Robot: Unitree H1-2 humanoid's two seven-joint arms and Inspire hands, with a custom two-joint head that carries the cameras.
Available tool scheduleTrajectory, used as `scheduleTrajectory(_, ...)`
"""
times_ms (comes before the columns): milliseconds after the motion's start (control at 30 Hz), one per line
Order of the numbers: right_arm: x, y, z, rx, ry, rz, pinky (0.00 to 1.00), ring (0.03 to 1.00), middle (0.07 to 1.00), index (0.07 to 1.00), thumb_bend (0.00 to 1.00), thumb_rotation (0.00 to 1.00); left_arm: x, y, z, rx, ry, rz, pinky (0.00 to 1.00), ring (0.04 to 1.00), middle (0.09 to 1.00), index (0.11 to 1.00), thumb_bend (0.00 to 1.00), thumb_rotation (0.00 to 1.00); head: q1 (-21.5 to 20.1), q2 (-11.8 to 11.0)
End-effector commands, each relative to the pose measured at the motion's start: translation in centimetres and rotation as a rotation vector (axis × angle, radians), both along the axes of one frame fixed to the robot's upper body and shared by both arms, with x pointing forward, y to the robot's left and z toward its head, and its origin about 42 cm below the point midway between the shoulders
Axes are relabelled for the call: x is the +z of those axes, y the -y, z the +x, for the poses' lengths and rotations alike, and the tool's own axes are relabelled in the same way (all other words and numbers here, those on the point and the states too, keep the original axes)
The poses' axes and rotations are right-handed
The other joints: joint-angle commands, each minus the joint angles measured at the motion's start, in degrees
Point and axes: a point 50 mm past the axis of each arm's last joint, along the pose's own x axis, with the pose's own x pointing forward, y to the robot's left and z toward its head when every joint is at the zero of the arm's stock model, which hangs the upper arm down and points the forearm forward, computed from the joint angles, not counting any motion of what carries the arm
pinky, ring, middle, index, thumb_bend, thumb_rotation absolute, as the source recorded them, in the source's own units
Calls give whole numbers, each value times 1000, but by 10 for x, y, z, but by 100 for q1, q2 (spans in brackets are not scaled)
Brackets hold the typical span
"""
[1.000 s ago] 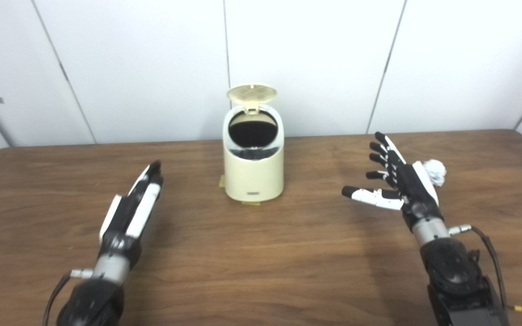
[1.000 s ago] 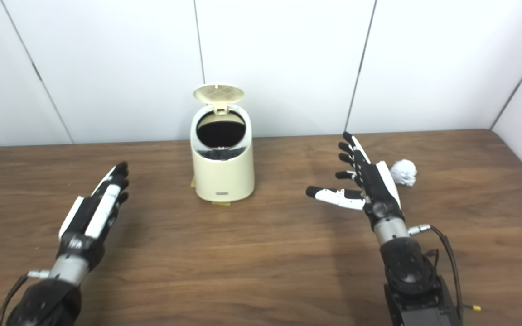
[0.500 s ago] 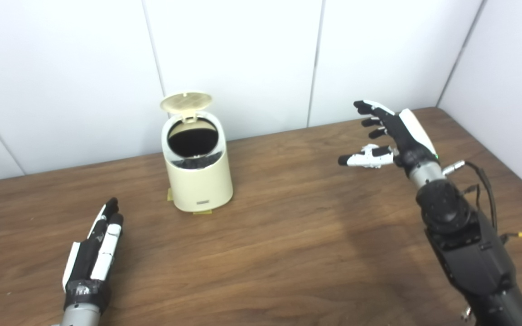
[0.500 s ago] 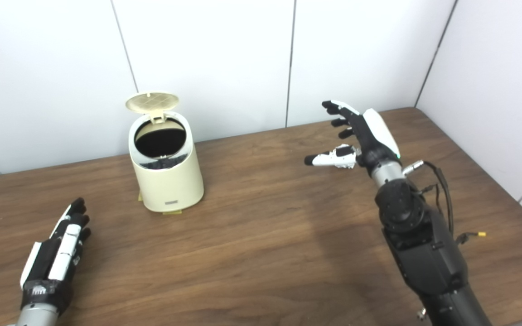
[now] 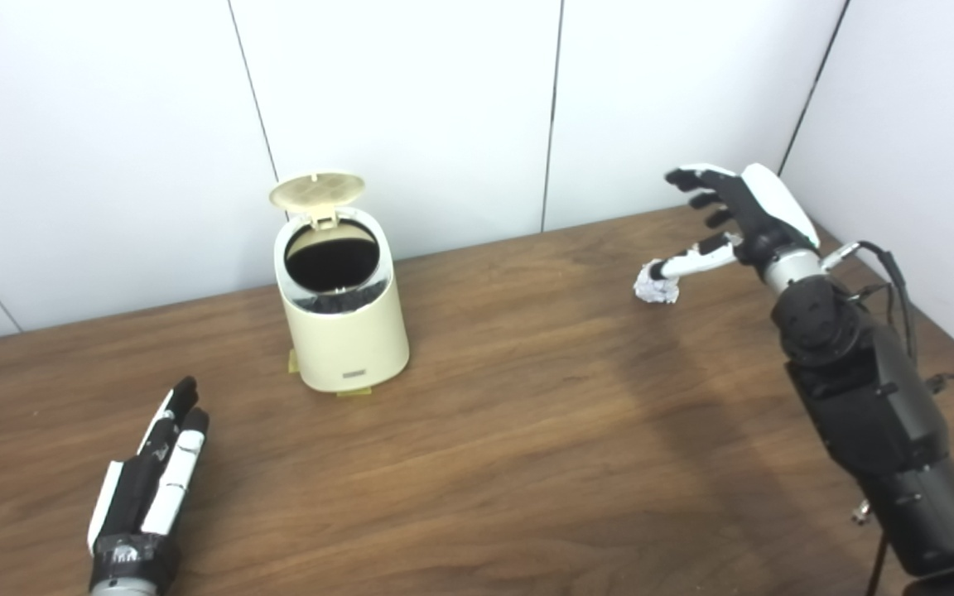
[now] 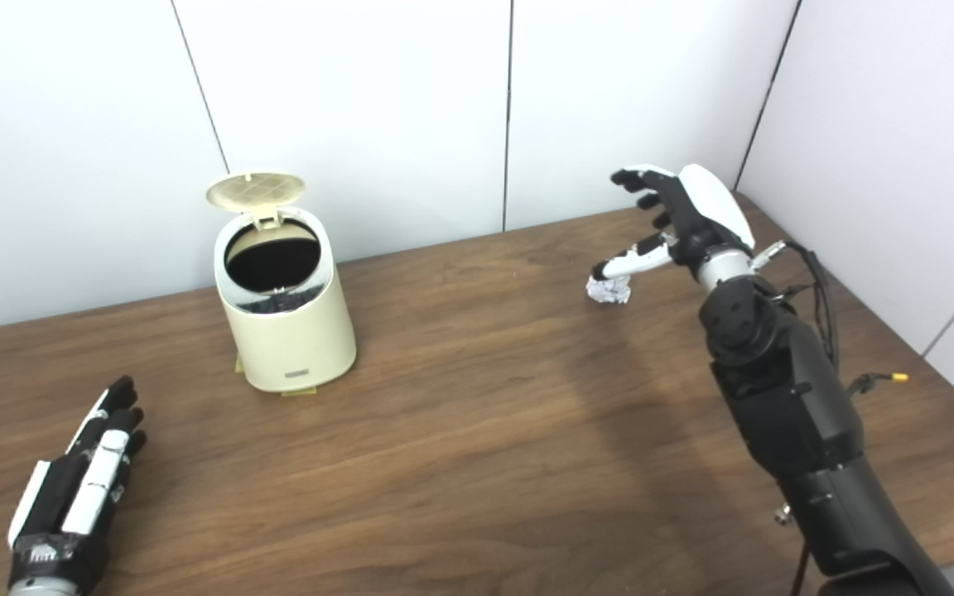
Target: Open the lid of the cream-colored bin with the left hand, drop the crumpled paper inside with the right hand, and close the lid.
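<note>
The cream-colored bin [image 5: 343, 331] stands on the wooden table [image 5: 485, 430] toward the back left, its round lid [image 5: 316, 189] tipped up and its dark inside showing. A crumpled white paper ball [image 5: 656, 289] lies on the table at the back right. My right hand [image 5: 734, 211] hovers open just above and to the right of the paper, with its thumb tip close over it; I cannot tell whether they touch. My left hand [image 5: 150, 480] hovers open near the table's front left, well away from the bin.
White wall panels close off the back and the right side. The table's right edge runs close beside my right arm [image 5: 866, 389], where a thin cable [image 5: 953, 379] hangs. Small yellow tabs [image 5: 353, 391] stick out under the bin's base.
The camera has turned, shifting the whole picture. My right hand has gone further back and right, and the paper ball now shows under its thumb. My left hand has stayed nearly in place.
</note>
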Motion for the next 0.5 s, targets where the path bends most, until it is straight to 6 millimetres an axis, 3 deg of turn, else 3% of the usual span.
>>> scheduleTrajectory(0,32,6,14,23,72,-63,706,787,809,786,873,55,16,1,4,-18,52,6,1000,1000,1000,1000,579,708,-2,4)
scheduleTrajectory(200,21,16,37,17,22,-100,726,814,817,773,915,27,21,1,-2,-25,49,2,1000,1000,1000,1000,575,725,72,33)
scheduleTrajectory(467,6,18,56,-7,-66,-82,658,776,827,784,881,42,29,1,-7,-27,50,1,1000,1000,1000,1000,555,747,203,74)
